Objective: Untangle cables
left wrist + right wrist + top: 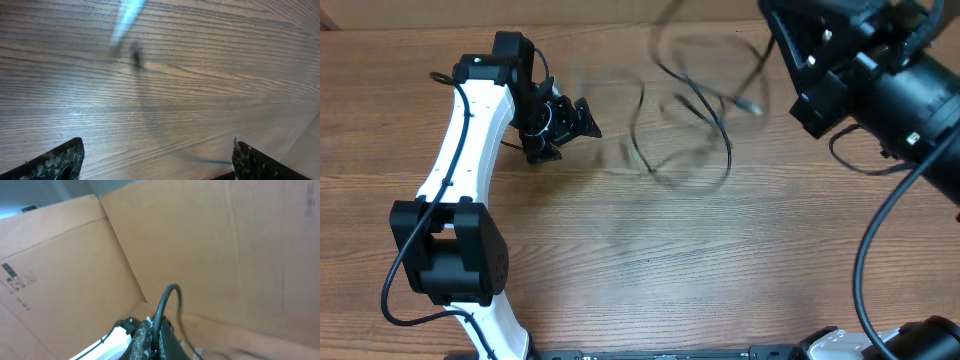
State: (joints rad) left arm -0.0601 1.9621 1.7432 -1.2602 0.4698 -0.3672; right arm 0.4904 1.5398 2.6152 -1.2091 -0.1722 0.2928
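Nearest the robot's base, the white left arm [460,150] reaches across the wood-grain desk [620,260]. Its left gripper [568,132] hangs low over the wood with fingers [60,159] set wide apart, clamped on nothing. Just beyond it, toward the middle of the desk, the cables [705,115] show as thin black loops, blurred, with one silvery plug end [752,106] among them. Some strands climb toward the upper edge of the overhead view. A smeared dark cord [136,56] also crosses the left wrist's view, ahead of the spread fingers. Farther back and to the right, the black right arm [880,70] is raised close to the overhead camera. Its right gripper [152,336] is closed tight on one black cable [167,300], which arches up out of the fingers. Behind stand brown cardboard walls [210,245].
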